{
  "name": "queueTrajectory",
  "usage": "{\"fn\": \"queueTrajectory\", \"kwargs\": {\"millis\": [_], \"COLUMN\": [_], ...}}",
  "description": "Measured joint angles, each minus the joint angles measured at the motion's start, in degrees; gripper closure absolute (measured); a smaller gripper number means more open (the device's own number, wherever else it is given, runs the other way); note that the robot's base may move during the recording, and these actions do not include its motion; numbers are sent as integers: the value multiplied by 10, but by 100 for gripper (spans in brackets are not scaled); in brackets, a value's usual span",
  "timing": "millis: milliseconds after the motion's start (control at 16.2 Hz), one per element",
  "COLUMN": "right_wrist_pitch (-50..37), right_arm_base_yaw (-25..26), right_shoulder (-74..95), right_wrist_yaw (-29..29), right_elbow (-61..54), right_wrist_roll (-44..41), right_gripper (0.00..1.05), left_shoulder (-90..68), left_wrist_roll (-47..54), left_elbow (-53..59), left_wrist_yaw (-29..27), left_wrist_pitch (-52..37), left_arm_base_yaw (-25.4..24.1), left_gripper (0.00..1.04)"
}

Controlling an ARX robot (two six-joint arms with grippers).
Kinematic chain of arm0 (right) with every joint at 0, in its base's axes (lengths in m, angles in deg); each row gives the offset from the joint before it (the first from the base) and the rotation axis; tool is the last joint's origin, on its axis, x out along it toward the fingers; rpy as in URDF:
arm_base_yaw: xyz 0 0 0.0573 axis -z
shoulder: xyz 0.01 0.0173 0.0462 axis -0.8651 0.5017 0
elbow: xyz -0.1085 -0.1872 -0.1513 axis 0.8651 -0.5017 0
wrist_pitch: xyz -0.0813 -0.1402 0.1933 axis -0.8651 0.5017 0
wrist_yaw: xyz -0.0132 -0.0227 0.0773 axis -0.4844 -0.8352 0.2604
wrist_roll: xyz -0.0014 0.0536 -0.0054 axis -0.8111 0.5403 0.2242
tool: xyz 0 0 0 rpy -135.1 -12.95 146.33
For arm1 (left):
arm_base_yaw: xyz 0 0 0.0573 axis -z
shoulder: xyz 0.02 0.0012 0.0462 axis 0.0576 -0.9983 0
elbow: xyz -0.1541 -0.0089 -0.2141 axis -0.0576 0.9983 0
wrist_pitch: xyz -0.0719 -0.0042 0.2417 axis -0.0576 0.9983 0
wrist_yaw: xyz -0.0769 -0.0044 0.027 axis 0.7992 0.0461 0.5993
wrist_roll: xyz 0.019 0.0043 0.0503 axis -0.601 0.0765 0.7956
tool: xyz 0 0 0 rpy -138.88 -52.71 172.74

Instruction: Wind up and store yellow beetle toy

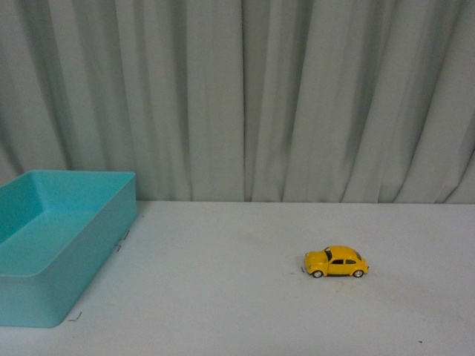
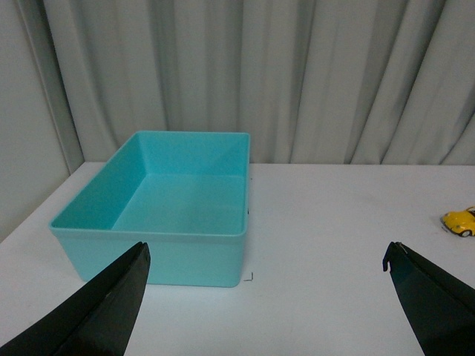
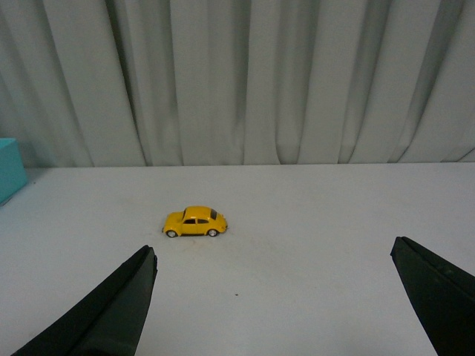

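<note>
Yellow beetle toy (image 1: pixel 335 262) stands upright on its wheels on the white table (image 1: pixel 223 311), right of centre in the front view and side-on to the camera, its rounded nose pointing towards the robot's left. Bare tabletop lies all around it, and nothing touches it.

In the right wrist view the toy (image 3: pixel 195 222) sits beyond the right gripper (image 3: pixel 273 248), well apart from both black fingers (image 3: pixel 111 311) and nearer the line of one finger than the other (not centred in the gap). The jaws are spread wide and hold nothing, with only bare table between them.

The left gripper (image 2: pixel 266 252) is likewise spread wide and empty. From its wrist camera the toy (image 2: pixel 460 220) appears only as a small yellow shape cut by the picture's edge, far off to one side and well clear of the fingers (image 2: pixel 104 311).

A teal bin (image 1: pixel 44 297), open-topped and rectangular, rests on the table at the robot's left, well apart from the toy. The left wrist view looks straight into the bin (image 2: pixel 148 256), where only its smooth teal floor and walls show. Small dark corner marks (image 1: pixel 74 317) lie on the table just beside the bin's base.

A pale pleated curtain (image 1: pixel 223 96) hangs behind the table's far edge across the whole width. Neither arm appears in the front view.
</note>
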Motion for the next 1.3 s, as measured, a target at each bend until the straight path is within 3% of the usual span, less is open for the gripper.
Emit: {"fn": "queueTrajectory", "kwargs": {"millis": [1297], "right_wrist_pitch": [0], "right_arm_base_yaw": [0], "right_shoulder": [0], "right_wrist_yaw": [0], "right_elbow": [0], "right_wrist_roll": [0], "right_gripper": [6], "left_shoulder": [0], "left_wrist_roll": [0], "left_elbow": [0], "left_wrist_yaw": [0], "left_wrist_pitch": [0], "left_arm_base_yaw": [0], "left_gripper": [7]}}
